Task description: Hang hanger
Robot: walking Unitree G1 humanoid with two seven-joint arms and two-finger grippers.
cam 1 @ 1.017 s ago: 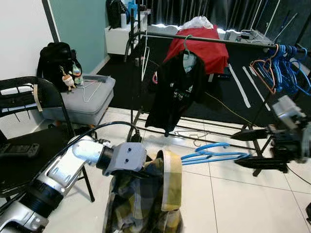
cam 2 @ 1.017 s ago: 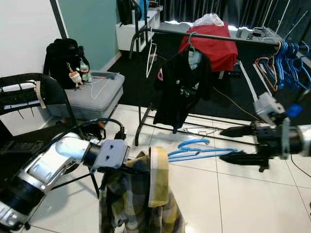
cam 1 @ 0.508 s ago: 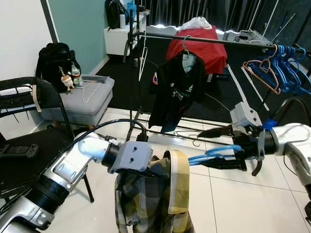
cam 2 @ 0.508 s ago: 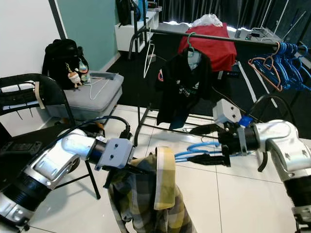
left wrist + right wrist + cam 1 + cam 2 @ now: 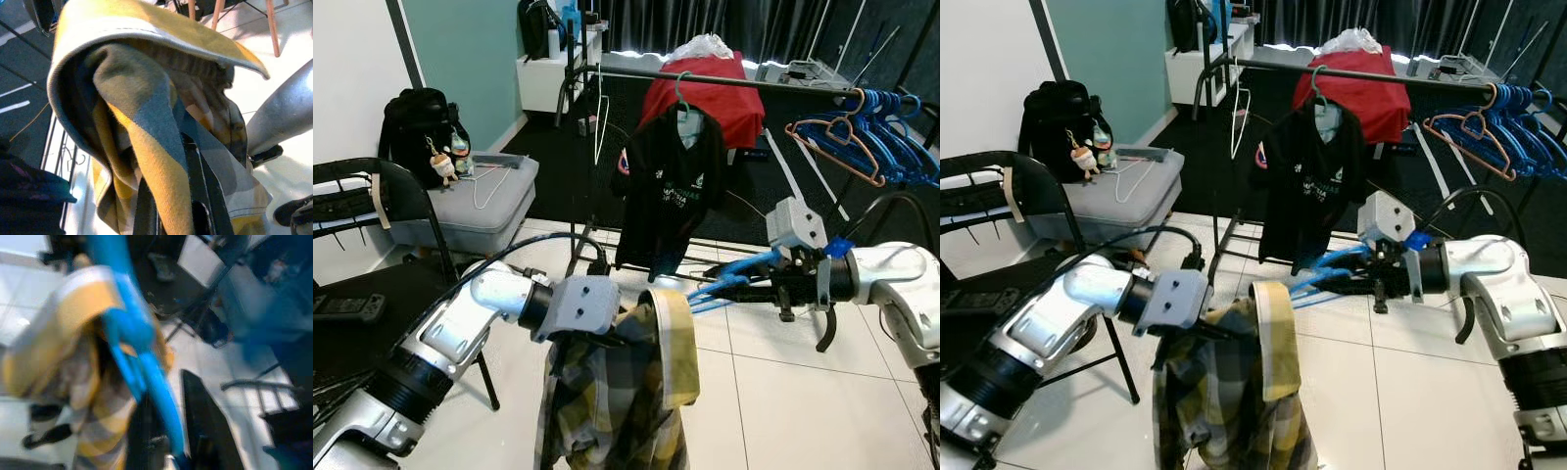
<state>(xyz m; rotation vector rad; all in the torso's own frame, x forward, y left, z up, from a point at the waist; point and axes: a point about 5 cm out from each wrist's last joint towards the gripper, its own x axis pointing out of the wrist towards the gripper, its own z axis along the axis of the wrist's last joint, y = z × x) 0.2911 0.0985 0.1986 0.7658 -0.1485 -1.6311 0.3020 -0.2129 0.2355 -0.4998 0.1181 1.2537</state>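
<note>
Pale print across the chest of the black shirt (image 5: 668,186) hanging on the clothes rail (image 5: 724,80), upper middle of the head views, but too small and blurred to read. No other lettering, label, brand or number legible anywhere.

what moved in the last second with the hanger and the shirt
The right gripper swung in from the robot's right, holding the blue hanger at the collar of the plaid shirt; a second ago the hanger was already at its edge. The left gripper kept its hold on the shirt. The rack and black shirt are unchanged.
</note>
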